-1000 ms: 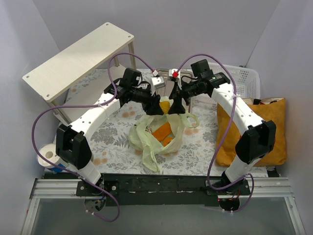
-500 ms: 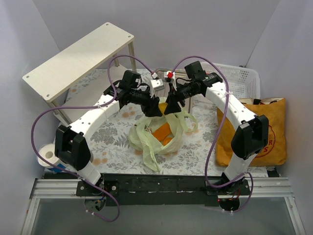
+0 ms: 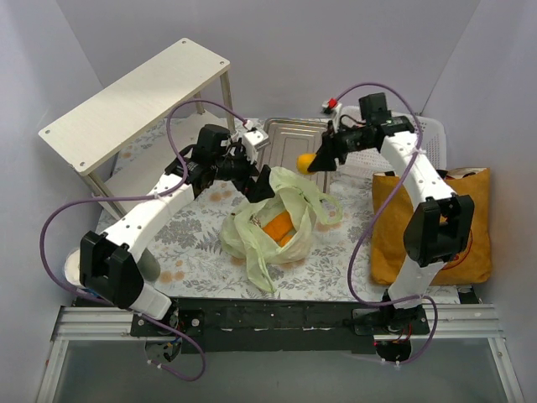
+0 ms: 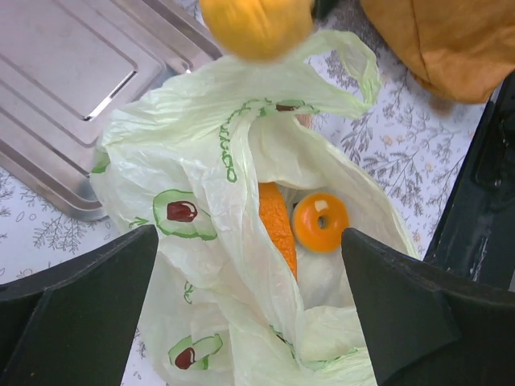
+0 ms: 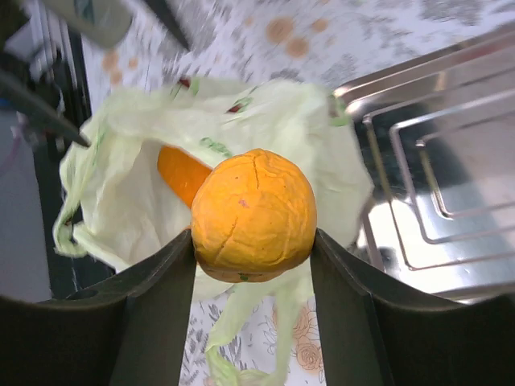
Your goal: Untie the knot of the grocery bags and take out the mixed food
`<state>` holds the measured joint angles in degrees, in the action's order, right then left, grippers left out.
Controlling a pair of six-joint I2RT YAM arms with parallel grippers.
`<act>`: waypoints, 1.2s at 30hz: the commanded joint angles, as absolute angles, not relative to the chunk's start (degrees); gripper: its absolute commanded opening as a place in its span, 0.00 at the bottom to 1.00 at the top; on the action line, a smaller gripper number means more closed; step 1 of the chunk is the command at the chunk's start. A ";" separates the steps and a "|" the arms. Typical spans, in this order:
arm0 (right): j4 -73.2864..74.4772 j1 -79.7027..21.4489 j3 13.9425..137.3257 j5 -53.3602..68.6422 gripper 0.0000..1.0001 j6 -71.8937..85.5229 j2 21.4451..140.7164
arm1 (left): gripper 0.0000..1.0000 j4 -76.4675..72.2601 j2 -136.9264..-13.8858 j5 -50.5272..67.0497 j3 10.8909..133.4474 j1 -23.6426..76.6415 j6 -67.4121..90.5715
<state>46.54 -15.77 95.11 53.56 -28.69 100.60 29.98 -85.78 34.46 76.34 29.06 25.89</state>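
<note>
Right gripper [image 3: 321,159] has swung right and back from the pale green bag [image 3: 273,225] toward the metal tray [image 3: 289,134], and it is pinching the orange [image 5: 253,213]. You only see that squeeze clearly in the right wrist view; from the top the orange is a small yellow blob. Left gripper [image 3: 262,186] now hangs spread wide over the bag's mouth, and its wrist view shows you a donut [image 4: 320,221] and a long orange piece [image 4: 278,229] inside the bag.
</note>
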 commanded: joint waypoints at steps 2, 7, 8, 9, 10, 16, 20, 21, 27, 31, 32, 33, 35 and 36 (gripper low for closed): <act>34.12 -3.37 101.77 59.33 0.30 -8.91 105.71 | 0.98 25.75 -81.39 34.01 75.41 28.13 32.25; 30.77 -0.62 111.50 30.21 0.27 -9.40 111.17 | 0.98 25.93 -82.18 32.35 76.02 28.21 31.64; 30.67 -0.53 113.10 24.14 0.21 -9.58 113.36 | 0.98 26.19 -82.18 32.17 76.20 28.21 31.47; 30.50 -0.61 114.77 7.99 0.16 -8.62 114.60 | 0.98 26.45 -82.26 32.08 76.64 28.13 31.03; 28.93 -0.62 116.96 0.69 0.16 -6.18 115.74 | 0.98 27.33 -82.44 31.82 76.99 28.21 30.94; 27.07 -0.53 123.39 -8.26 0.14 -7.30 126.72 | 0.98 30.14 -82.70 27.87 77.70 28.21 27.96; 26.19 -0.62 122.79 -11.33 0.16 -8.17 129.98 | 0.98 30.24 -84.63 26.28 77.70 27.51 26.81; 25.93 -0.62 122.44 -11.69 0.18 -8.96 130.43 | 0.98 29.97 -85.16 25.93 77.70 27.34 26.55; 26.19 1.14 123.05 -10.65 0.32 -10.55 133.42 | 0.98 28.83 -89.55 25.49 80.33 24.35 26.54; 26.54 1.41 122.96 -6.51 0.67 -9.93 133.86 | 0.98 28.30 -90.26 25.84 80.51 23.64 26.63; 26.72 1.41 122.96 -5.63 0.71 -9.76 133.77 | 0.98 28.21 -90.26 25.93 80.25 23.56 26.63; 27.07 1.41 122.87 -3.36 0.80 -9.58 133.60 | 0.98 28.30 -90.35 26.01 79.90 23.55 26.63; 27.42 1.41 122.08 -2.20 0.88 -10.36 132.10 | 0.98 28.30 -90.09 26.89 79.54 23.55 26.72; 27.33 1.41 121.65 -3.24 0.98 -10.11 131.49 | 0.98 28.30 -89.91 27.50 79.19 23.55 26.81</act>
